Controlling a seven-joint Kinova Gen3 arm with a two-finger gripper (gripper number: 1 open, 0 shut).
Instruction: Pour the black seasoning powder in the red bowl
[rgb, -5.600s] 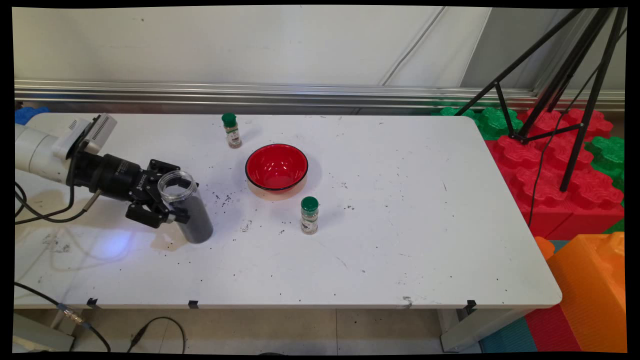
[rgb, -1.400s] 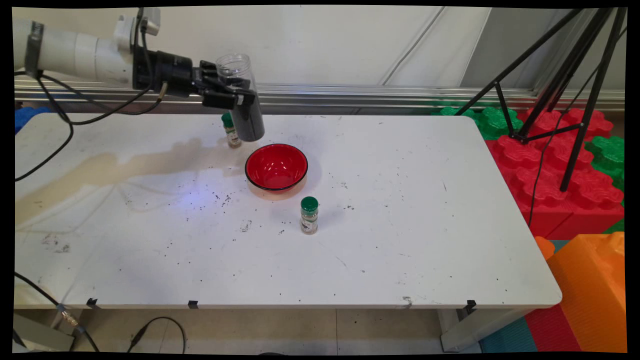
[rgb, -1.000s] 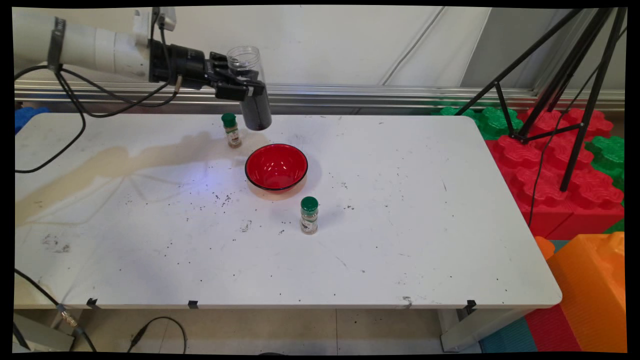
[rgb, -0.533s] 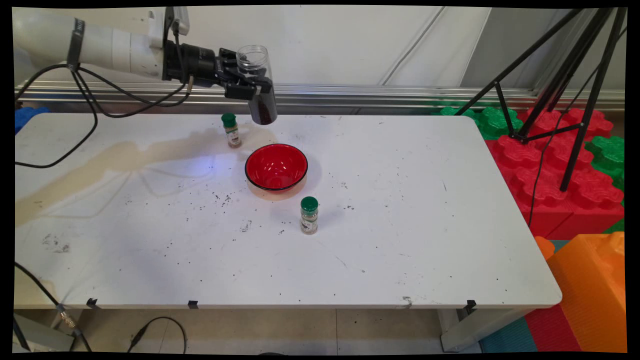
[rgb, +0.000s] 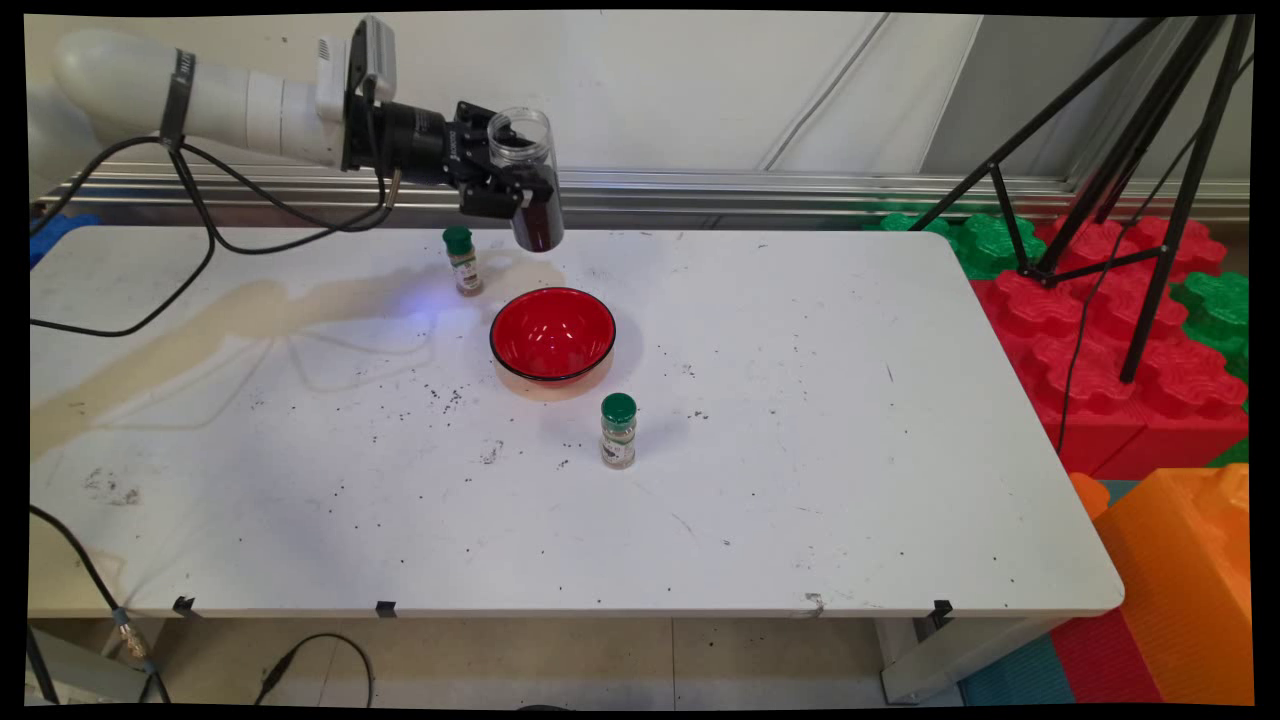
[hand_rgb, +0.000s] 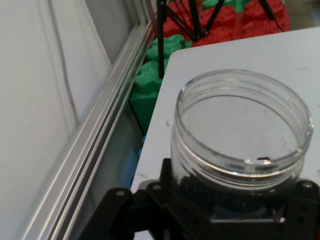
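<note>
Main view: hand (rgb: 505, 190) grips open jar (rgb: 530, 185) high above red bowl (rgb: 552, 335).

The jar (rgb: 528, 178) looked like clear, glossy plastic, its lower part filled with dark, grainy matter. The gripper (rgb: 500, 185) clamping it was matt black. The bowl (rgb: 552, 336) had a shiny red inside. The table (rgb: 800, 480) was smooth, matt white, flecked with dark crumbs. Both spice bottles (rgb: 618, 431) (rgb: 463, 261) had glossy green plastic caps.

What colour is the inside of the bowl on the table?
Red. The bowl shows it best in the main view.
</note>
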